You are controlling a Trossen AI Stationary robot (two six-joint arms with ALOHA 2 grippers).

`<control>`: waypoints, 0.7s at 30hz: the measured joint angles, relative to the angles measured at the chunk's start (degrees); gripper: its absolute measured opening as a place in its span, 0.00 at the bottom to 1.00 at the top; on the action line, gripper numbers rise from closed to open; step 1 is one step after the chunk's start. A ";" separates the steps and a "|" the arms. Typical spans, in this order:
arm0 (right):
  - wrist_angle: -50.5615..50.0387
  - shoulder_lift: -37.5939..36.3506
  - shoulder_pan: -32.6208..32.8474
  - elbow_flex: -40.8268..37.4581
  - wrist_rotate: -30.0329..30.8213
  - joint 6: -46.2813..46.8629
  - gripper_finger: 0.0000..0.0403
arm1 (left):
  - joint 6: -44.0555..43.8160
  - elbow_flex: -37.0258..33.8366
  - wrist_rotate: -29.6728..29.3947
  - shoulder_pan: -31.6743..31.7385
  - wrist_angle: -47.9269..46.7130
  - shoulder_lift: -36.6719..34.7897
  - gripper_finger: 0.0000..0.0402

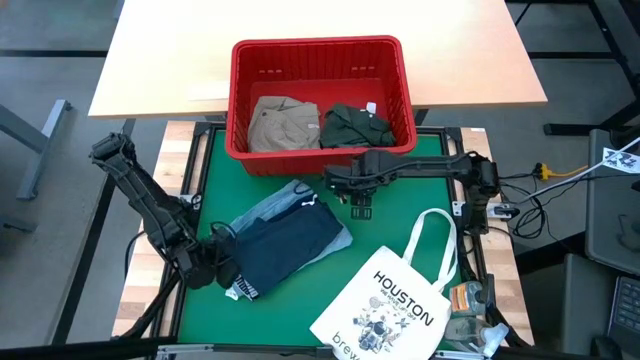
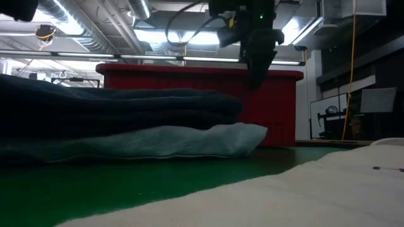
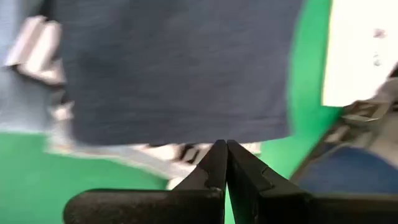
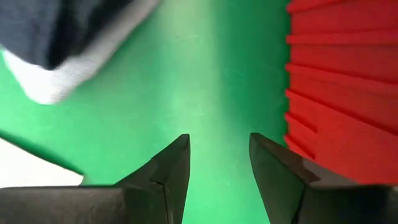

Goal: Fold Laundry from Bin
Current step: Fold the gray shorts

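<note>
The left gripper (image 1: 222, 268) sits at the near-left corner of the navy garment (image 1: 285, 245), which lies on the denim garment (image 1: 275, 207). Beyond the right gripper (image 1: 360, 205) stands the bin (image 1: 240, 100), holding the khaki garment (image 1: 283, 125) and green garment (image 1: 352, 125) side by side. Near-right of that claw lies the tote bag (image 1: 395, 300), perhaps just apart from the navy one.

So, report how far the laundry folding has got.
Done: navy garment lies on light blue denim on the mat. In hand: nothing; left gripper shut at the navy edge, right gripper open, empty. Left: khaki garment and dark green garment remain in the bin.
</note>
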 joint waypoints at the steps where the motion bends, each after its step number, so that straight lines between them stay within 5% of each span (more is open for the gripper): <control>1: 0.11 -0.27 0.42 0.00 -0.08 0.00 0.41 | 0.02 0.00 -1.07 0.00 1.52 0.00 0.00; 12: 8.46 -0.55 6.35 -0.01 -8.90 -0.19 0.41 | 13.85 -0.02 -22.55 0.94 13.38 1.51 0.01; 21: 17.80 1.06 9.17 -0.01 -8.98 -0.15 0.41 | 22.81 -0.02 -22.65 5.74 21.15 9.95 0.01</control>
